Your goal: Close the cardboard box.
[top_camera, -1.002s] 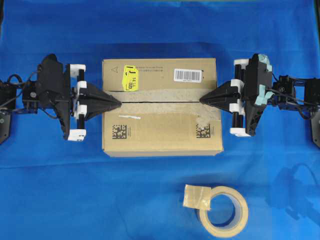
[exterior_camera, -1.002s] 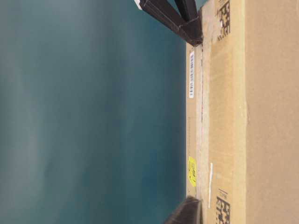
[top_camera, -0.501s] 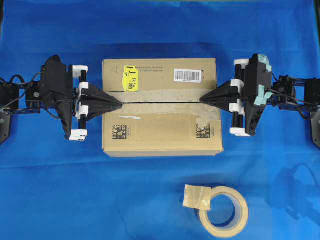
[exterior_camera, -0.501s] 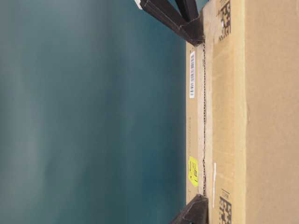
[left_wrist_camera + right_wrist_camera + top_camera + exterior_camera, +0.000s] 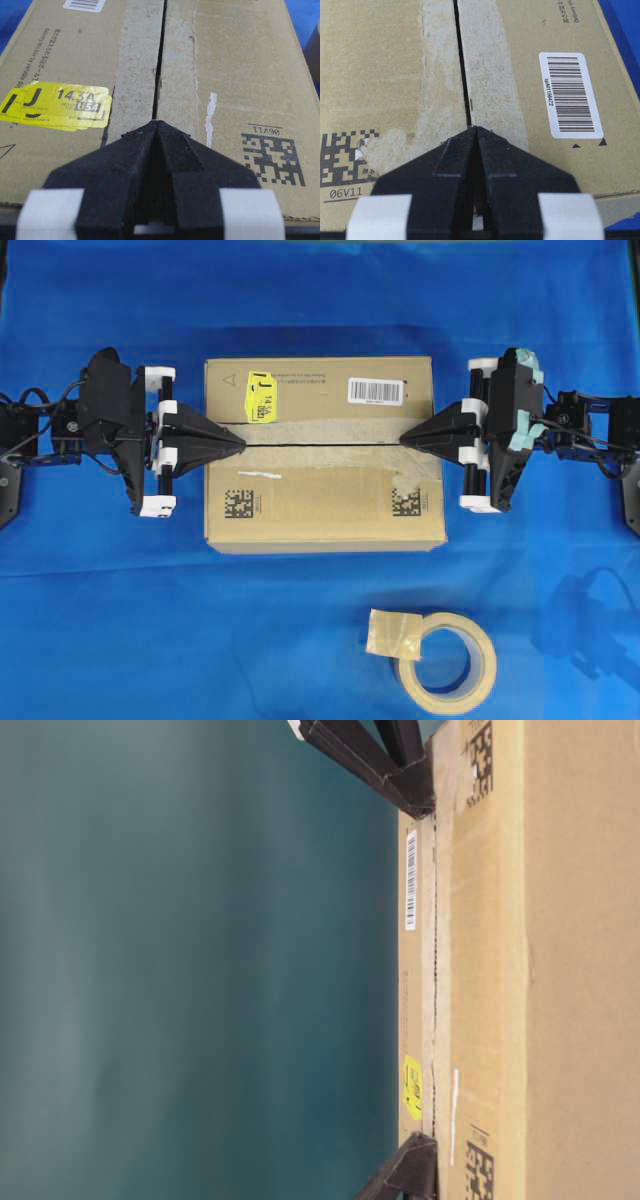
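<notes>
L gripper (image 5: 240, 442), R gripper (image 5: 404, 440) pinched together over cardboard box (image 5: 320, 510) seam, blue cloth (image 5: 200, 640).

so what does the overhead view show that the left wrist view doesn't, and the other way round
Only the overhead view shows the whole beige tape roll on the blue cloth, the right end effector at the box's right end, and the whole outline of the large brown cardboard box.

Only the left wrist view shows the yellow sticker print readable, 14.3A and U54, and the code text above the black square code.

Both show the left end effector, shut, its tip at the dark seam between the flat flaps, and the white barcode label.
</notes>
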